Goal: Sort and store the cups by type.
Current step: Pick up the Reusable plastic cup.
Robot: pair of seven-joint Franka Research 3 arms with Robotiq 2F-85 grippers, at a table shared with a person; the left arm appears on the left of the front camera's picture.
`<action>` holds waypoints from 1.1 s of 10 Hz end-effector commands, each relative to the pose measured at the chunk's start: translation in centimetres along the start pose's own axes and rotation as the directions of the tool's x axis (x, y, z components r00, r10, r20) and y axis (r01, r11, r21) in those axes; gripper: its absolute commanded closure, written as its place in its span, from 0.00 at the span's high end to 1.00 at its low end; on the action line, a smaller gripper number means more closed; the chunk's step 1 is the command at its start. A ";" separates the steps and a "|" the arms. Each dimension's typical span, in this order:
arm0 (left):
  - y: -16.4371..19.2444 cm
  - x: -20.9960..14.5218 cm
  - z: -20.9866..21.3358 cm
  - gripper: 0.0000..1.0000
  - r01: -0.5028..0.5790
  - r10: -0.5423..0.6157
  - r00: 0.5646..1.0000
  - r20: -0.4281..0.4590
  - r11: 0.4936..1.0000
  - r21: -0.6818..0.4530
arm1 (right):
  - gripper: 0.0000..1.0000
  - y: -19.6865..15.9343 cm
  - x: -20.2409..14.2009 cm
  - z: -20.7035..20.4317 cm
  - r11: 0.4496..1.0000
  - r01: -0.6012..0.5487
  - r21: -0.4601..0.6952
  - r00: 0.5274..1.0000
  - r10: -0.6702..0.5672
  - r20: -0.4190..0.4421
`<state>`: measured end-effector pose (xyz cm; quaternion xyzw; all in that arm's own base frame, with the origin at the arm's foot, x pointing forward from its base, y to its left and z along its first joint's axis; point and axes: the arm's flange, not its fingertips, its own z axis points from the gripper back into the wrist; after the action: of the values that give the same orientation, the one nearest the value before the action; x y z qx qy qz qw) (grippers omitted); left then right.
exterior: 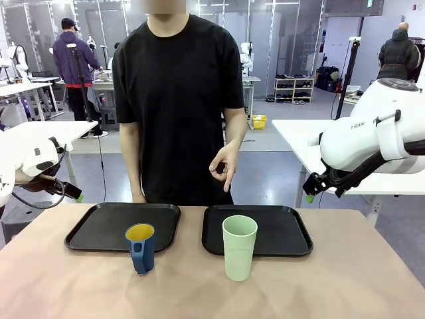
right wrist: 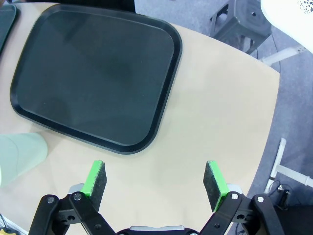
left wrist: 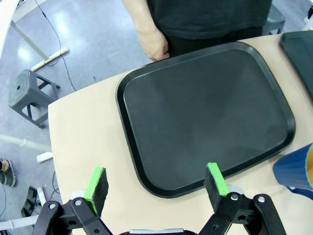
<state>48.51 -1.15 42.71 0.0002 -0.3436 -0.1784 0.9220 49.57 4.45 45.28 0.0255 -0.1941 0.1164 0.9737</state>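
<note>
Blue mug (exterior: 141, 251) stood upright on the table (exterior: 345, 286), just beside the near rim of the left tray (exterior: 106, 229). Green cup (exterior: 239, 249) stood upright to the right of that mug. Left pincer (left wrist: 155, 171) and right pincer (right wrist: 155, 166) hung spread and empty. The left one was nearer the mug.

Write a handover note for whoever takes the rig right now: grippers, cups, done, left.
Left gripper: open, empty, hovering above the table beside the left tray.
Right gripper: open, empty, above the table beside the right tray.
Blue mug: upright on the table, just in front of the left tray.
Green tumbler: upright on the table, in front of the right tray.
Person's hand at the left tray's far rim; other hand raised.
Done: neither cup is on a tray yet.
Left: pick up and store both cups, presumably one per tray.
</note>
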 end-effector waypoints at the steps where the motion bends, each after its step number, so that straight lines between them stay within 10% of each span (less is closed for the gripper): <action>1: 0.1 0.1 0.1 1.00 0.016 -0.016 1.000 -0.009 1.000 0.007 | 1.00 -0.2 0.0 0.0 1.000 0.000 0.008 1.000 0.000 0.006; 2: 0.1 0.1 0.1 1.00 0.016 -0.016 1.000 -0.009 1.000 0.007 | 1.00 0.0 0.0 0.0 1.000 0.000 0.000 1.000 0.000 0.000; 5: 0.1 0.1 0.1 1.00 0.016 -0.016 1.000 -0.009 1.000 0.007 | 1.00 1.0 1.8 4.4 0.866 -0.495 -0.072 0.869 0.496 -0.006; 11: 0.1 0.1 0.1 1.00 0.016 -0.016 1.000 -0.009 1.000 0.007 | 1.00 2.8 2.3 7.8 0.350 -0.936 0.029 0.350 0.936 -0.030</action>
<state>48.51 -1.13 42.67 0.0004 -0.3432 -0.1782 0.9222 48.01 8.32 53.14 -0.0912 -0.1474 0.6268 0.7597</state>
